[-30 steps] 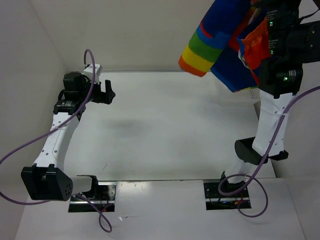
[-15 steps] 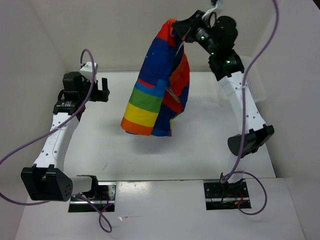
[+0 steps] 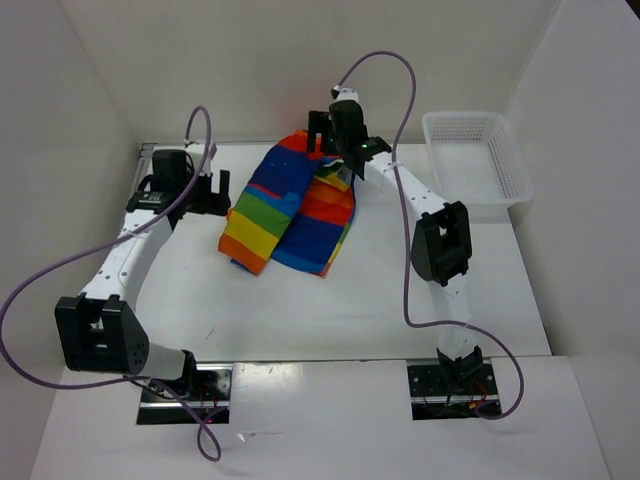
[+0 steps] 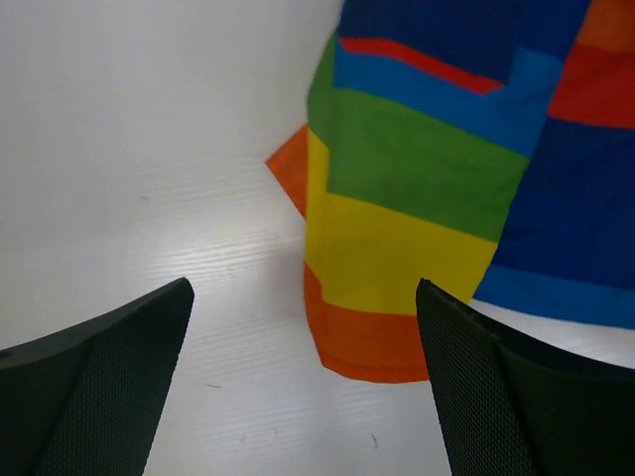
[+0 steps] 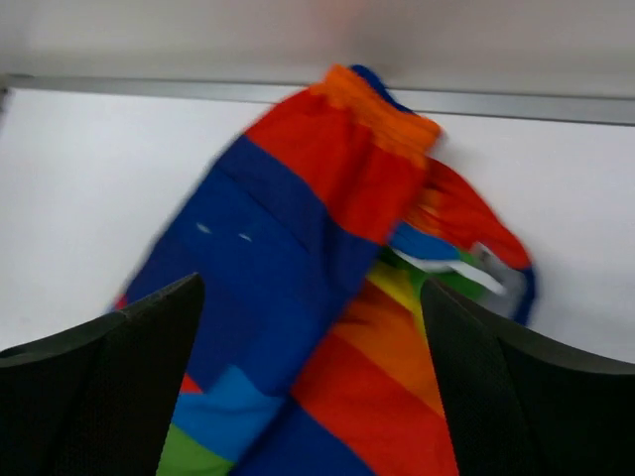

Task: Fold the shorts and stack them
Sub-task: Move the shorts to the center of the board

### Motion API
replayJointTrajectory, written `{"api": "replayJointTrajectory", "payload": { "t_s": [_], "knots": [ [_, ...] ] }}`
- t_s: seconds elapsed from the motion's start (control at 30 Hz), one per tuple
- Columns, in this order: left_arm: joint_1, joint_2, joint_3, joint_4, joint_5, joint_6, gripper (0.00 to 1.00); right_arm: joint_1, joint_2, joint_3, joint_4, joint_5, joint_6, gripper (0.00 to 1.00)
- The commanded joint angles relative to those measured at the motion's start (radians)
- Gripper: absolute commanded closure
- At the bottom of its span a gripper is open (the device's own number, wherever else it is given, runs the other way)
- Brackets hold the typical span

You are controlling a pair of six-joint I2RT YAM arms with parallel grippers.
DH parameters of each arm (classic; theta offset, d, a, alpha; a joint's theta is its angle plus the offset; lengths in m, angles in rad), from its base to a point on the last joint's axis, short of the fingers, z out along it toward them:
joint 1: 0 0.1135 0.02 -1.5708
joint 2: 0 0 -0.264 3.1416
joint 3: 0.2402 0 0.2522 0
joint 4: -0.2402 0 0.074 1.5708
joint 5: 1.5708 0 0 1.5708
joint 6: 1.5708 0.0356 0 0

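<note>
The rainbow-striped shorts point(image 3: 290, 208) lie crumpled on the white table, waistband toward the back wall and legs toward the front left. My right gripper point(image 3: 322, 135) hovers over the waistband end, open, with nothing between its fingers. In the right wrist view the shorts point(image 5: 298, 248) lie spread below the open right gripper point(image 5: 313, 397). My left gripper point(image 3: 222, 193) stands open just left of the shorts. In the left wrist view, the orange and yellow leg hem of the shorts point(image 4: 417, 188) lies just ahead of the empty left gripper point(image 4: 303, 397).
A white mesh basket point(image 3: 475, 155) stands at the back right of the table. Walls close in the table at the back and on both sides. The right arm's elbow point(image 3: 440, 242) sticks up over the table's right half.
The right arm swung the shorts from high at the right down onto the back middle of the table and opened, letting them go. The left arm shifted slightly.
</note>
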Motion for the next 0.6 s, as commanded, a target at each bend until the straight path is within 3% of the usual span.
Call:
{"api": "replayJointTrajectory", "payload": {
  "t_s": [0.0, 0.17, 0.3, 0.57],
  "knots": [
    [-0.076, 0.019, -0.081, -0.061, 0.015, 0.004, 0.00, -0.049, -0.110, -0.099, 0.042, 0.087, -0.122, 0.09],
    [-0.222, 0.028, -0.201, -0.073, -0.097, 0.004, 0.00, -0.082, -0.133, -0.300, 0.054, 0.087, -0.214, 0.18],
    [-0.313, 0.069, -0.272, -0.017, -0.201, 0.004, 0.00, -0.094, -0.070, -0.321, 0.063, 0.087, -0.219, 0.18],
    [-0.313, 0.209, -0.231, 0.076, -0.344, 0.004, 0.00, -0.103, 0.074, -0.253, 0.083, -0.026, -0.228, 0.13]
  ]
}}
